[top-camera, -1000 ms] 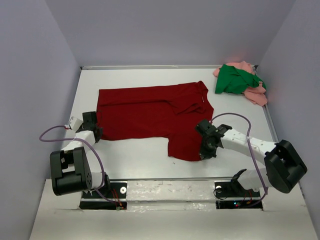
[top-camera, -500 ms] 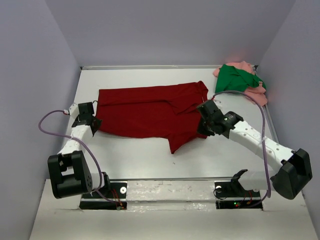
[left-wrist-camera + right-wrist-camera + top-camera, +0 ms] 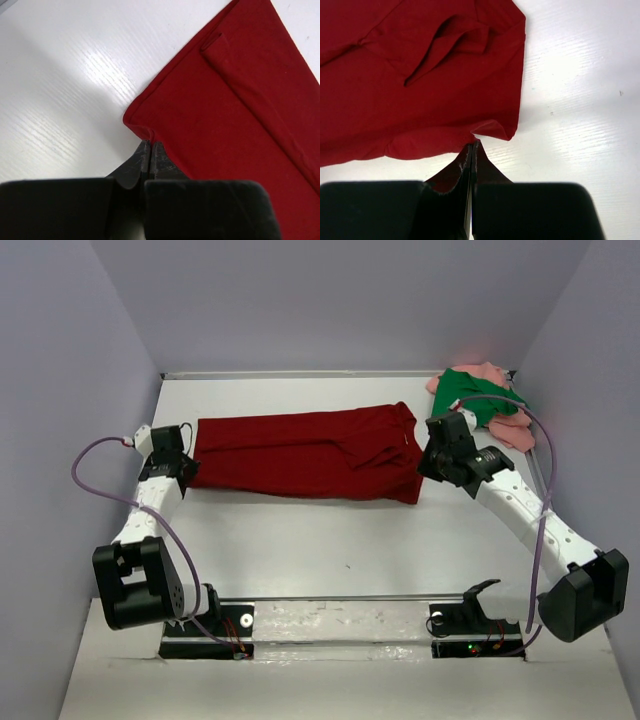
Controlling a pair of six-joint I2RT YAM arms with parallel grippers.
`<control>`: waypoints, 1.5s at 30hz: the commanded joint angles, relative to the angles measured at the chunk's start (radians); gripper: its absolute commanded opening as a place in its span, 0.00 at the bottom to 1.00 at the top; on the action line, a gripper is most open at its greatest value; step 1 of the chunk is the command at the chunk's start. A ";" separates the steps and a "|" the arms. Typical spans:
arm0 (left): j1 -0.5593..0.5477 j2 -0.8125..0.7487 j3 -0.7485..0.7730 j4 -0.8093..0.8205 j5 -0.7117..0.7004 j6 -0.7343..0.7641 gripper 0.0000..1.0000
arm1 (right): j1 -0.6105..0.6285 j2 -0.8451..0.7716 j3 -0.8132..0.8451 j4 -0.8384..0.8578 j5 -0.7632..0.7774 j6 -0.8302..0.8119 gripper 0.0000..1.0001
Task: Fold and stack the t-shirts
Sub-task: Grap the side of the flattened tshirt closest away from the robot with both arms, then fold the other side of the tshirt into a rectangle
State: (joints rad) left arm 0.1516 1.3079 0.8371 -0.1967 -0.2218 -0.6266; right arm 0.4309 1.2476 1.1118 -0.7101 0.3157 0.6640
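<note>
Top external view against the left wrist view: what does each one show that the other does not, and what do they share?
Only the top external view shows the right hand, the whole dark red t-shirt lying in a long band, and the green t-shirt and pink t-shirt heaped in the far right corner. Only the left wrist view shows the left hand shut on that shirt's corner. Both show the dark red t-shirt and the white table.
</note>
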 commanded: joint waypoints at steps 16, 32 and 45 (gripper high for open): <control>-0.001 0.120 0.157 0.039 -0.037 0.064 0.00 | -0.052 0.022 0.152 0.195 0.039 -0.179 0.00; -0.001 0.192 0.246 0.063 -0.040 0.073 0.00 | -0.112 0.124 0.201 0.297 -0.035 -0.267 0.00; 0.000 0.303 0.353 0.065 -0.034 0.070 0.00 | -0.167 0.248 0.310 0.371 -0.113 -0.323 0.00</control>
State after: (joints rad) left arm 0.1516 1.5944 1.1336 -0.1558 -0.2379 -0.5758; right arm 0.2691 1.4822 1.3491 -0.4305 0.2195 0.3805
